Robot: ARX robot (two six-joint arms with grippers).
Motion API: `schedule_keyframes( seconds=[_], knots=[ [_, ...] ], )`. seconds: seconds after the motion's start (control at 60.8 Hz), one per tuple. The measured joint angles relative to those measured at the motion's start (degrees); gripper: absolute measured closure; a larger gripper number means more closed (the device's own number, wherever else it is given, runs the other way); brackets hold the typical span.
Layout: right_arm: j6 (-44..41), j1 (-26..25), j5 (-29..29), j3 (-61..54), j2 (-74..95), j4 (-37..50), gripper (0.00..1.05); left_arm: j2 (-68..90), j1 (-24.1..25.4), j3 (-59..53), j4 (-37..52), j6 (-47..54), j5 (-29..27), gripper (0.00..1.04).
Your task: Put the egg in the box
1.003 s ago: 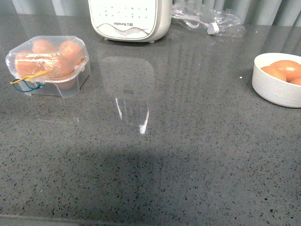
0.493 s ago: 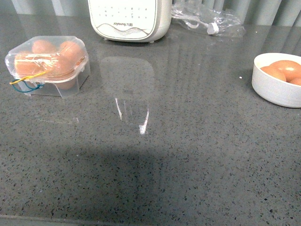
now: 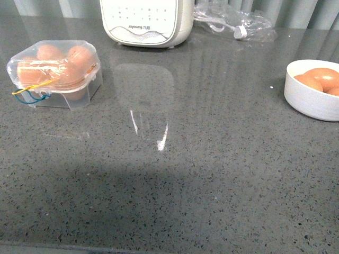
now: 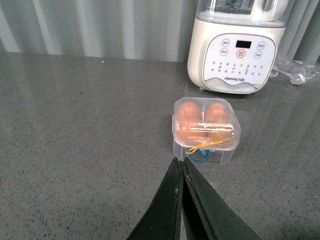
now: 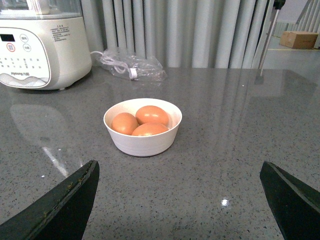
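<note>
The box (image 3: 53, 74) is a clear plastic carton at the left of the grey counter, lid down, with a yellow and blue clasp (image 3: 29, 91) at its front. Orange-brown eggs show through the lid. My left gripper (image 4: 180, 161) is shut and empty, a short way in front of the box (image 4: 206, 129) and pointing at its clasp. Three more eggs lie in a white bowl (image 3: 306, 99) at the right, and the top egg (image 5: 151, 114) lies nearest the far rim. My right gripper (image 5: 179, 167) stands wide open with nothing in it, short of the bowl (image 5: 145, 144). Neither arm shows in the front view.
A white appliance (image 3: 145, 21) stands at the back of the counter, and it is close behind the box in the left wrist view (image 4: 239, 55). A clear plastic bag with a cable (image 3: 235, 24) lies beside it. Grey curtains hang behind the counter.
</note>
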State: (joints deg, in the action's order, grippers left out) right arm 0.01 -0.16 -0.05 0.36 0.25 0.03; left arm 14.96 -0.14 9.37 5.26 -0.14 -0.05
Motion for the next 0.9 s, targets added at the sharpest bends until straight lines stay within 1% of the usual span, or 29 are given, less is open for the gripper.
schedule_keyframes(
  seconds=[0.23, 0.279, 0.345, 0.904],
  knots=[
    [0.0, 0.0, 0.0, 0.0, 0.0, 0.0, 0.07, -3.3, 0.0, -3.0, -0.3, 0.0, 0.0, 1.01],
    [0.0, 0.0, 0.0, 0.0, 0.0, 0.0, 0.07, -6.7, 0.0, -3.3, -4.2, 0.0, 0.0, 1.01],
    [0.0, 0.0, 0.0, 0.0, 0.0, 0.0, 0.07, -9.4, 0.0, -4.3, -5.7, 0.0, 0.1, 1.01],
    [0.0, 0.0, 0.0, 0.0, 0.0, 0.0, 0.07, -14.6, 0.0, -7.7, -5.4, 0.0, 0.1, 1.01]
  ],
)
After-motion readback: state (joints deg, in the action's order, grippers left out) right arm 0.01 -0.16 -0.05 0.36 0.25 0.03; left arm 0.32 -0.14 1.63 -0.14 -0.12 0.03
